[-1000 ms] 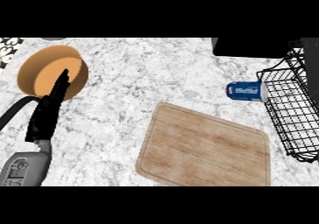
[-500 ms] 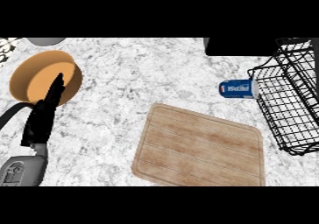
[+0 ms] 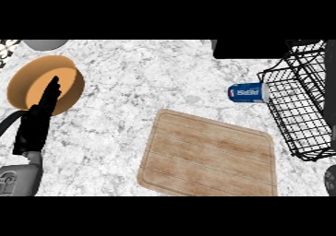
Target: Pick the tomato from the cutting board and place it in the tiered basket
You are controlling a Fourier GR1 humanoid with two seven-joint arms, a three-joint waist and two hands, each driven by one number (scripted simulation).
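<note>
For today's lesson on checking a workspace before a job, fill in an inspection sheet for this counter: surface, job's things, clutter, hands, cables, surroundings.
Surface: marble counter, white and grey.
Job's things: wooden cutting board lies bare; no tomato seen anywhere. Black wire tiered basket at the right edge; contents not visible.
Clutter: blue can on its side, left of the basket; orange bowl at upper left.
Hands: left hand open, fingers straight, overlapping the bowl in view. Right hand not clearly seen.
Cables: nothing seen.
Surroundings: dark object at the top; grey round object at top left.
</note>
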